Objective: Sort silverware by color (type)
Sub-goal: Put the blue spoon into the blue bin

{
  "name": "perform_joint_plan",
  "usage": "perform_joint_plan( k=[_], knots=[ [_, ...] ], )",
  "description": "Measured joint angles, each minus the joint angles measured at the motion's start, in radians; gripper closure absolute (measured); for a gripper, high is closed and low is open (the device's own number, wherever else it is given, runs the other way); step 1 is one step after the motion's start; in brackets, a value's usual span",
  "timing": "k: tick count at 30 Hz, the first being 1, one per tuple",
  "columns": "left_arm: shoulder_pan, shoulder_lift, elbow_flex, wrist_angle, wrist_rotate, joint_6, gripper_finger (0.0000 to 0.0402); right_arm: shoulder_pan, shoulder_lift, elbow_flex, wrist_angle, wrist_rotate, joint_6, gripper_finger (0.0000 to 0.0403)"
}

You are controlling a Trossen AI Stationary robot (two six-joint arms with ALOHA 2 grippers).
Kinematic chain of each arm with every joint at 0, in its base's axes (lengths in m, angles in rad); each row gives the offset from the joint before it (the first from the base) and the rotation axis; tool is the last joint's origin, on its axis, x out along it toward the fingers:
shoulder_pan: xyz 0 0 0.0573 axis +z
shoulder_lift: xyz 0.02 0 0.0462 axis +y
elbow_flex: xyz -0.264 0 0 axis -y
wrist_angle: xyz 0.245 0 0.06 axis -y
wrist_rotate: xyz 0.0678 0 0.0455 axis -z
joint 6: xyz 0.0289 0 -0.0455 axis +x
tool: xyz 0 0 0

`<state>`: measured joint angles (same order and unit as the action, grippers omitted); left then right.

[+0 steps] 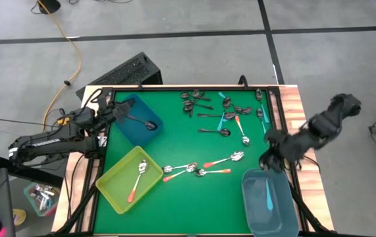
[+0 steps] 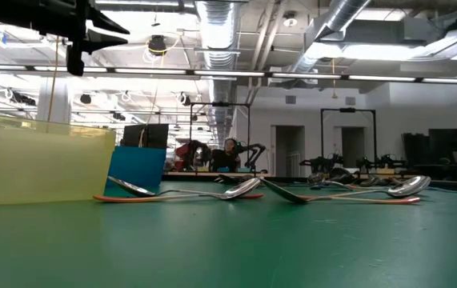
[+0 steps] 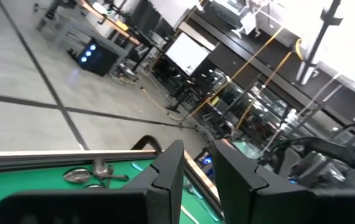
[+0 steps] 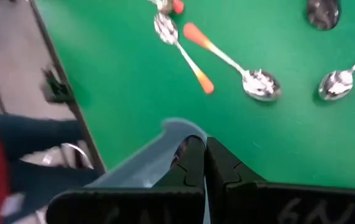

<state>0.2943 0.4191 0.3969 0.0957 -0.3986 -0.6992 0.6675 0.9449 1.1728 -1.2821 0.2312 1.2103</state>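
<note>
Right arm nearest the loose orange-handled spoons

The right gripper (image 1: 271, 157), fingers closed on a blue-handled spoon, hovers at the table's right edge above the grey-blue bin (image 1: 268, 201); the orange-handled spoons (image 1: 224, 160) lie toward the table's middle, long axes running crosswise. The left gripper (image 1: 112, 113), partly spread with nothing visibly between its fingers, waits over the blue bin (image 1: 132, 125).

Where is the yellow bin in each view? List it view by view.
High view: the yellow bin sits at the lower left of the table.
Low view: it fills the left side, close to the camera.
Left wrist view: not in it.
Right wrist view: not in it.
Shared landmark: the green mat, which shows in all four views.
</note>
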Motion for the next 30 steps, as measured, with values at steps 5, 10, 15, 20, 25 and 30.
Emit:
perform_joint_plan(
  k=[5, 10, 15, 20, 25, 30],
  knots=[
    [0.000, 0.000, 0.000, -0.026, -0.049, 0.001, 0.0333, 0.127, 0.087, -0.054, -0.002, 0.037, 0.140, 0.0395],
    [0.000, 0.000, 0.000, -0.041, -0.079, 0.001, 0.0333, 0.204, 0.150, -0.093, 0.013, 0.038, 0.261, 0.0395],
    [0.000, 0.000, 0.000, -0.052, -0.080, 0.001, 0.0333, 0.273, 0.189, -0.132, 0.041, 0.039, 0.376, 0.0395],
    [0.000, 0.000, 0.000, -0.063, -0.081, 0.001, 0.0333, 0.298, 0.215, -0.182, 0.092, 0.032, 0.416, 0.0395],
    [0.000, 0.000, 0.000, -0.064, -0.080, 0.000, 0.0333, 0.286, 0.247, -0.233, 0.177, 0.005, 0.408, 0.0395],
    [0.000, 0.000, 0.000, -0.064, -0.080, 0.000, 0.0333, 0.282, 0.248, -0.251, 0.184, 0.005, 0.408, 0.0395]
  ],
)
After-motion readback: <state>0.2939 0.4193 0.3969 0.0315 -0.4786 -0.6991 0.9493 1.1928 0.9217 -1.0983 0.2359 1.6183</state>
